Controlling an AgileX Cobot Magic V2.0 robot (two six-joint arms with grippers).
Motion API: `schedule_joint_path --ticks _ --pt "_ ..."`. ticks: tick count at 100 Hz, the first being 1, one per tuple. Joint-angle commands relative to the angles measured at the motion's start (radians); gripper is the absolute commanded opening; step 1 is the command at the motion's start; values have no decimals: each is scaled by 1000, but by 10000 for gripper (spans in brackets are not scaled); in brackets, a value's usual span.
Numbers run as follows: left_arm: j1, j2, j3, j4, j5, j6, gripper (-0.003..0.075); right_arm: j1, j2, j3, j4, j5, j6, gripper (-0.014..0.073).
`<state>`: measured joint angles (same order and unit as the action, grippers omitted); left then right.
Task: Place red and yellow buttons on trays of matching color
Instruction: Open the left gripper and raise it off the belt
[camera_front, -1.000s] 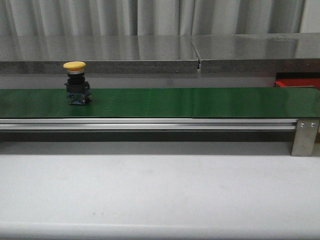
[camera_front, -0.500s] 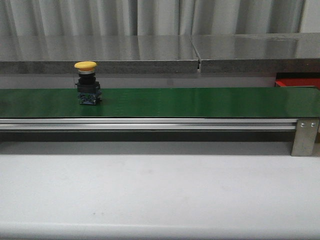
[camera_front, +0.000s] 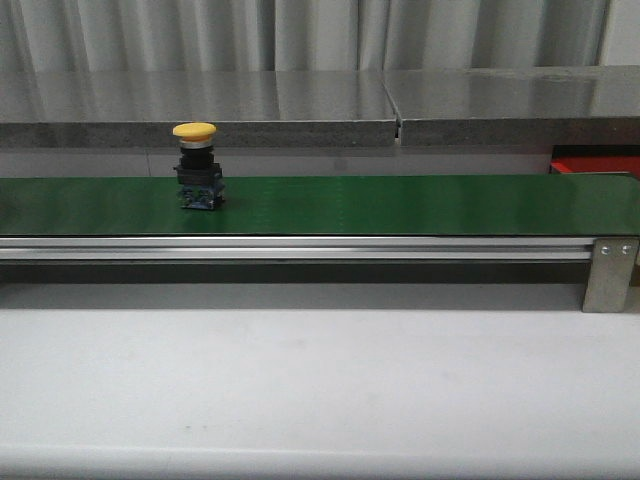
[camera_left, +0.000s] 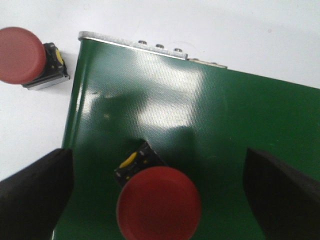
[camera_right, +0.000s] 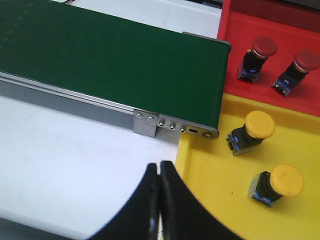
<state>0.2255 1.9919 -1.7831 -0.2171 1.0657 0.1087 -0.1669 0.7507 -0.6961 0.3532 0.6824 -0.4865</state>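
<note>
A yellow-capped button (camera_front: 196, 166) stands upright on the green belt (camera_front: 400, 204); a red-capped button (camera_left: 157, 200) sits on the belt between the spread fingers of the left gripper (camera_left: 160, 200); the right gripper (camera_right: 160, 210), fingers pressed together and empty, hangs beside the yellow tray (camera_right: 220, 200).
</note>
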Motion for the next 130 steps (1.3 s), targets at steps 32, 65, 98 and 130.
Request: schedule_joint_path --ticks 32,65,98,130 --pt "-52 -241 -32 -106 -55 72 671 -2 -6 -26 11 -56 -7 -118" --pt "-156 -569 254 -102 -260 92 671 -2 -6 -26 11 -56 -7 -118" --pt "-245 -992 738 -102 -473 109 671 -2 -6 -26 11 -56 -7 -118" --pt "-247 -1359 1083 -104 -595 109 603 -2 -6 -26 11 -56 -7 -118"
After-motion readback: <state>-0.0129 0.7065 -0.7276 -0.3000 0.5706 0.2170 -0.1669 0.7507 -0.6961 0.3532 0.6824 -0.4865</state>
